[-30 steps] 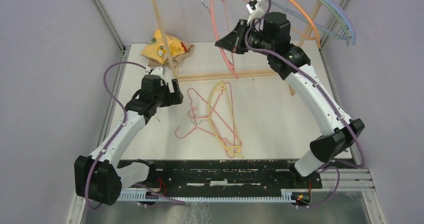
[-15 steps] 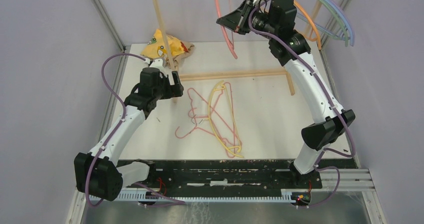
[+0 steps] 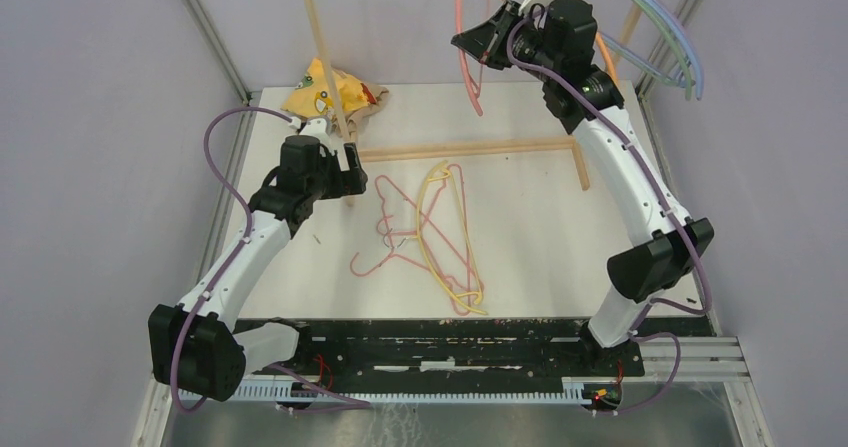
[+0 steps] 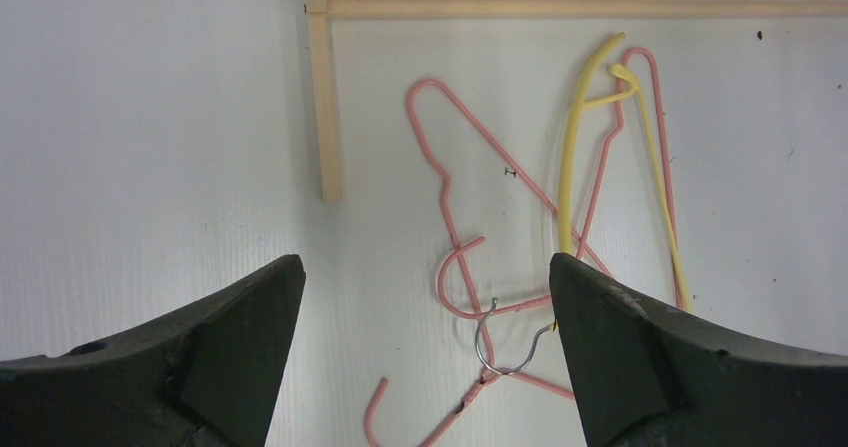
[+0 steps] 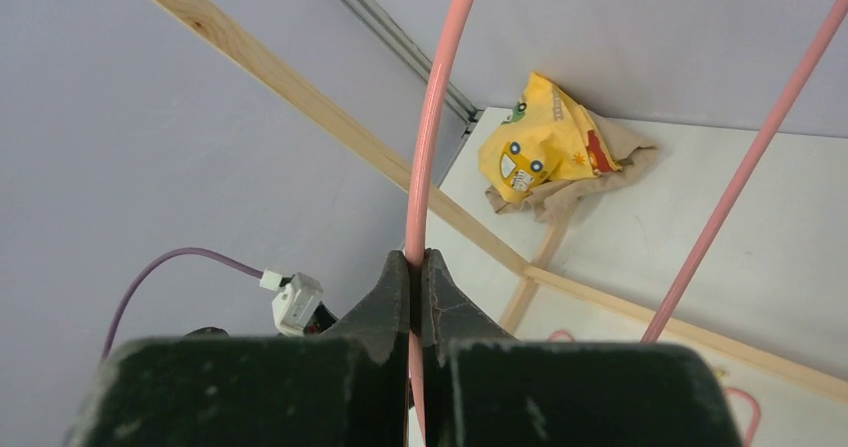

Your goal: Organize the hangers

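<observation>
My right gripper [image 3: 478, 43] is raised high at the back and shut on a pink hanger [image 3: 463, 37]; its thin bar passes between my fingertips [image 5: 418, 267] in the right wrist view. Orange, light blue and pale green hangers [image 3: 660, 27] hang on the rack at the top right. A tangle of pink hangers [image 3: 385, 229] and a yellow hanger [image 3: 440, 237] lies flat on the table. My left gripper [image 3: 350, 174] is open and empty, hovering just left of the tangle; a metal hook [image 4: 500, 342] lies between its jaws in the left wrist view.
A light wooden rack frame [image 3: 470, 149] lies across the table's back, with an upright post [image 3: 318, 37] at the left. A yellow printed cloth [image 3: 330, 92] sits at the back left corner. Purple cables [image 3: 215, 147] loop off both arms.
My right gripper has lifted the pink hanger higher and slightly to the right, toward the hanging ones. My left gripper has shifted slightly up and back, then stayed still.
</observation>
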Robot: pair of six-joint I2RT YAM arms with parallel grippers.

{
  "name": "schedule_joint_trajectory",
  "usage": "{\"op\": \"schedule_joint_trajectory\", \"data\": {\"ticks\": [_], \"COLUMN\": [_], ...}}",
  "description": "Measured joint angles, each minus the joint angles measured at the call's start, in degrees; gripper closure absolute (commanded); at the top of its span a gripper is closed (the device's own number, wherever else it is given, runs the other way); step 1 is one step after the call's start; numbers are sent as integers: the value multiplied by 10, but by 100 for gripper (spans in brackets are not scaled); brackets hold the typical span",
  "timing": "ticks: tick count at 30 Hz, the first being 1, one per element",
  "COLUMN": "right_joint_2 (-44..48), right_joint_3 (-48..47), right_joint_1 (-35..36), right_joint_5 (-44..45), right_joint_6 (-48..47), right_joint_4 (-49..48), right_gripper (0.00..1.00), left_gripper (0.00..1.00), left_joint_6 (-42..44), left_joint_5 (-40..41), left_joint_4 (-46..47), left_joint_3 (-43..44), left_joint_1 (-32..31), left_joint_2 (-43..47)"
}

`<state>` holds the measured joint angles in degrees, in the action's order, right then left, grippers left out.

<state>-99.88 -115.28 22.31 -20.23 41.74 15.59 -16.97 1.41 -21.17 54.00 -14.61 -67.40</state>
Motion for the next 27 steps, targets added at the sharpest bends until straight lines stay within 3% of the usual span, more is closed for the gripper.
{"op": "schedule_joint_trajectory", "data": {"ticks": [12,17,19,21,27], "right_joint_2": [106,122,122,122,134], "right_joint_3": [105,113,113,113,113], "right_joint_1": [-34,-55,-57,-59,-59], "right_joint_5": [70,77,80,84,87], "right_joint_6": [-35,-42,-48,-53,-76], "right_joint_4": [10,29,37,46,65], "right_gripper": [98,76,61,53,38], "left_gripper": [1,1,1,1,1], "left_joint_6": [2,2,2,2,2], "left_joint_5": [-18,-18,-18,-18,-15], "left_joint_4": [-15,-21,-25,-26,-28], "left_joint_3": [0,0,0,0,0], "left_joint_1": [0,0,0,0,0], "left_joint_2": [-10,-21,-22,-22,-22]}}
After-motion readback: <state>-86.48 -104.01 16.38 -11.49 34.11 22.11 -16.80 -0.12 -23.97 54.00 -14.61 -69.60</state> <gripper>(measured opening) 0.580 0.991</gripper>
